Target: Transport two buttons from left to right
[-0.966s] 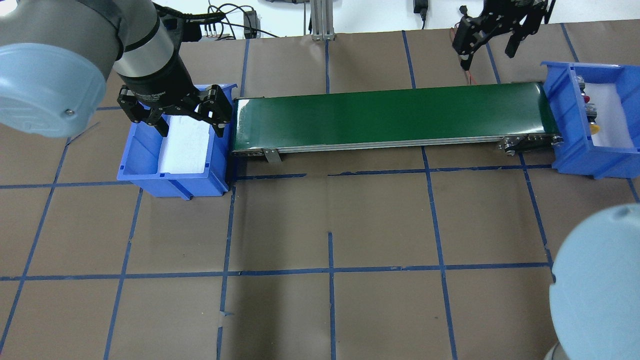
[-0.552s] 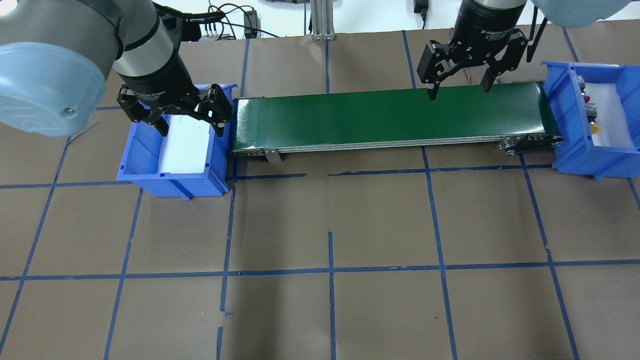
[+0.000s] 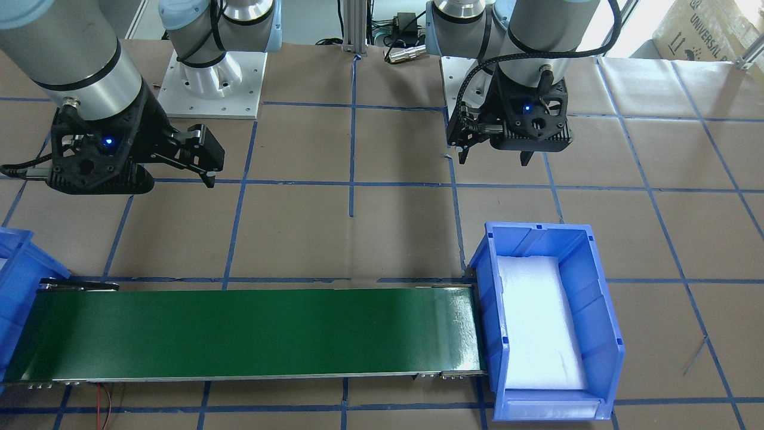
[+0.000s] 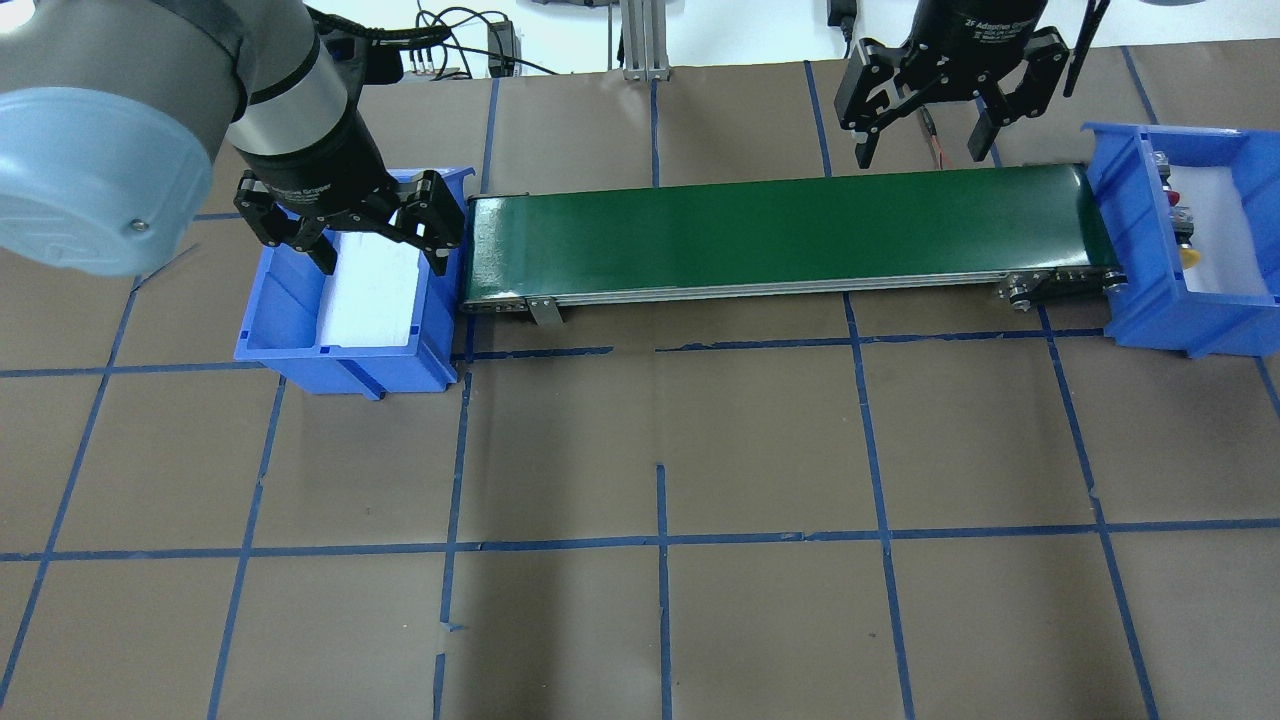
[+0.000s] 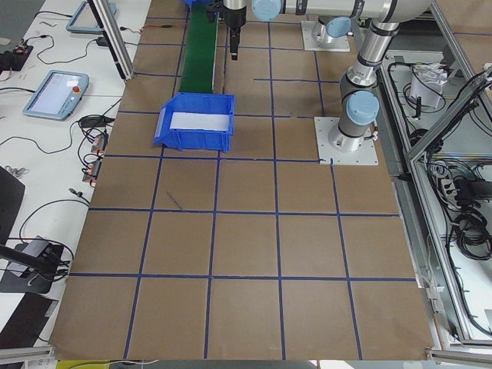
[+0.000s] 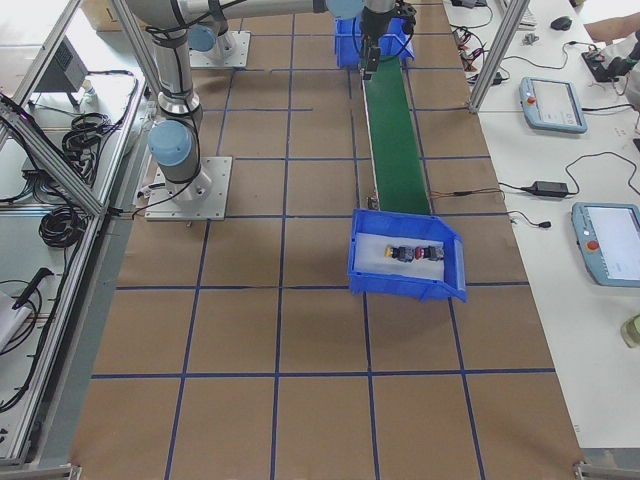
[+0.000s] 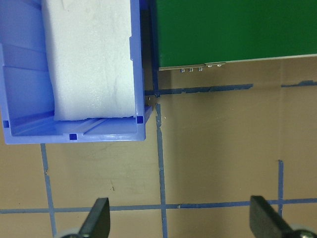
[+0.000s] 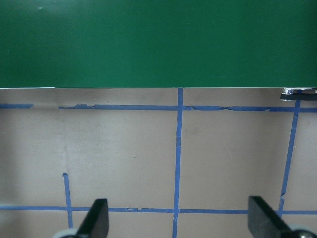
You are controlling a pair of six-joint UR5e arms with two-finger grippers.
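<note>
The red button [image 4: 1172, 196] and the yellow button [image 4: 1190, 256] lie in the right blue bin [image 4: 1150, 290]. Both buttons also show as small dark bodies in the exterior right view [image 6: 418, 253]. My right gripper [image 4: 920, 155] is open and empty. It hangs high by the right part of the green belt [image 4: 780, 235], on the robot's side [image 8: 179, 220]. My left gripper [image 4: 383, 262] is open and empty, high up beside the robot-side end of the left blue bin [image 4: 285, 300]. That bin [image 7: 25, 89] holds only white foam.
The belt [image 3: 239, 334] runs between the two bins. Brown paper with a blue tape grid covers the table [image 4: 660, 450]. Cables and a metal post [image 4: 640, 40] stand past the belt. Red wires [image 3: 102, 397] hang at the belt's right end.
My right gripper rose a little, shifted slightly and turned a little near the belt's right part. It stays open. My left gripper has not moved.
</note>
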